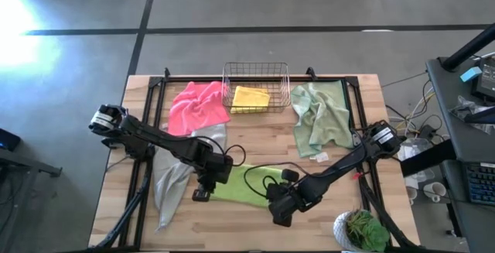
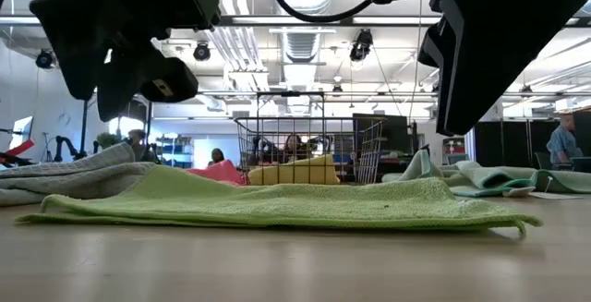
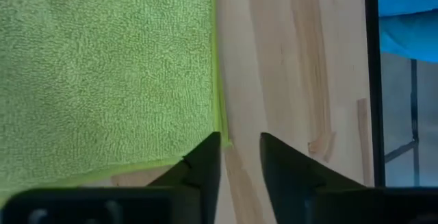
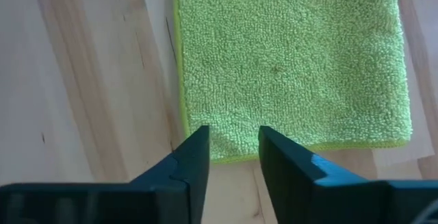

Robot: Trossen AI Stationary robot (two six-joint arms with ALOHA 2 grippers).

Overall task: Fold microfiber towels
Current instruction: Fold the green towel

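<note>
Tabletop [image 1: 255, 226], flat folded lime towel [image 1: 246, 188]

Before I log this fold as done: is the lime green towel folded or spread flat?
Folded. The lime green towel lies doubled on the table, two layers showing along its near edge in the low view.

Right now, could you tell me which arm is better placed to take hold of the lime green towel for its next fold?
Probably the right gripper: its open fingers straddle the lime green towel's edge, while the left gripper sits just off a corner, over bare table.
</note>
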